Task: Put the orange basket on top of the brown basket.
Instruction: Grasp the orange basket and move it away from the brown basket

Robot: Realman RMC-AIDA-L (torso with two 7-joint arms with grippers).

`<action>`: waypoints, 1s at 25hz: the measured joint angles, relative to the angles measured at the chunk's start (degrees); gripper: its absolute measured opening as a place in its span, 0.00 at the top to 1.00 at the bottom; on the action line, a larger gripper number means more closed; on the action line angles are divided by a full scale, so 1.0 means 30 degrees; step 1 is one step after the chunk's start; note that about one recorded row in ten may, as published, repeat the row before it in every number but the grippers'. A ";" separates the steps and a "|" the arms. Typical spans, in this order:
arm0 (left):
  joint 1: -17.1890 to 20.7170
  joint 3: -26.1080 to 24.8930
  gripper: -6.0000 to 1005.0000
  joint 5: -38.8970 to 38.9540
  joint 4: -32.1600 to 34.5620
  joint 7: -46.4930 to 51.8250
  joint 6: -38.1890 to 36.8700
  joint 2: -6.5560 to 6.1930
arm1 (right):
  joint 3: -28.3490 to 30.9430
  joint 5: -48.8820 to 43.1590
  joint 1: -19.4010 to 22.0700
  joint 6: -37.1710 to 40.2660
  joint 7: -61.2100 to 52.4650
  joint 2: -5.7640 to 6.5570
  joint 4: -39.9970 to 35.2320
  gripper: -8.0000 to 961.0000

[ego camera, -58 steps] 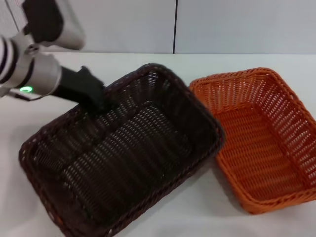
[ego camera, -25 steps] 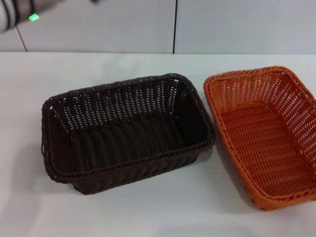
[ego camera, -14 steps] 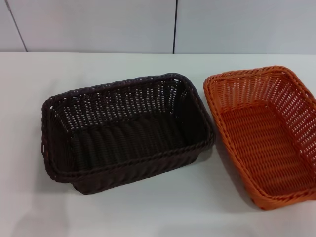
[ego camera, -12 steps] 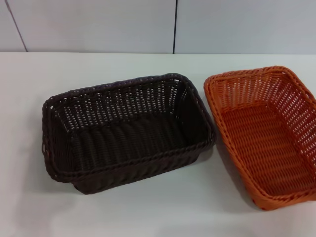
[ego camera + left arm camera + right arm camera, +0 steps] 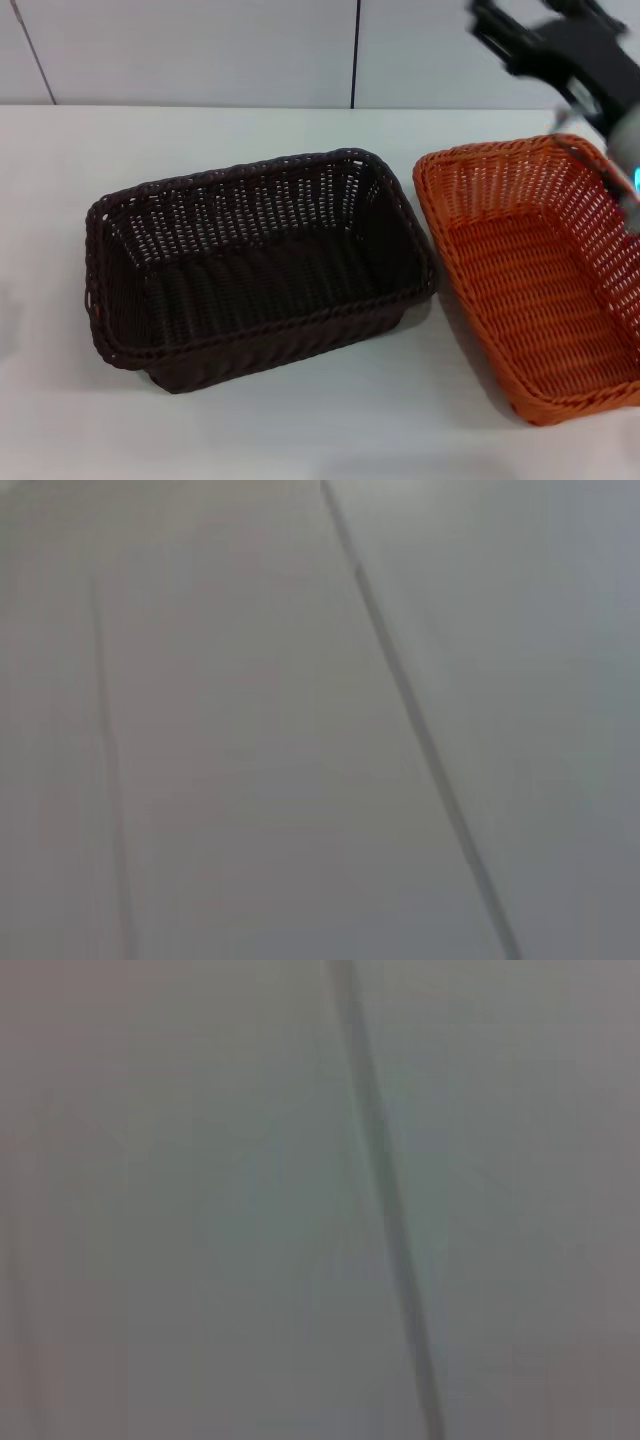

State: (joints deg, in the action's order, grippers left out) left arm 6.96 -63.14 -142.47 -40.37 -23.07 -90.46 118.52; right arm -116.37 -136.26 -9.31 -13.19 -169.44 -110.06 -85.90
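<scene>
On the white table [image 5: 300,430] the brown basket [image 5: 255,265] sits just left of the orange basket [image 5: 535,275], whose far right corner lies below the raised right gripper [image 5: 545,45], its jaws open.

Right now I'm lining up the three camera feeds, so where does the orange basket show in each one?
Head view: the orange basket sits at the right, beside the brown basket, with the right gripper above its far end.
Left wrist view: not in it.
Right wrist view: not in it.
Shared landmark: the dark wall seam, also in both wrist views.
</scene>
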 joint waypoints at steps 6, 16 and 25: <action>-0.0241 0.0844 0.30 0.4070 0.3390 0.1997 0.0322 0.0014 | 0.9053 -0.0328 -0.3523 2.1361 0.2018 -0.0981 -0.6723 0.16; -0.1278 0.0999 0.30 0.6224 0.4432 0.2287 0.2792 0.0053 | 1.6441 0.2020 -0.9101 4.1881 1.0056 -0.1716 -0.3935 0.16; -0.1885 0.1012 0.30 0.6727 0.4440 0.2236 0.4044 0.0045 | 1.6569 0.0819 -0.8271 4.5418 1.1449 -0.1674 -0.4674 0.16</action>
State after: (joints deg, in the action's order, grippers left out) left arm 1.30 -60.11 -122.28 -27.05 -16.36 -78.32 118.66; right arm -66.66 -133.80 -34.12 123.06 -135.10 -115.08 -99.92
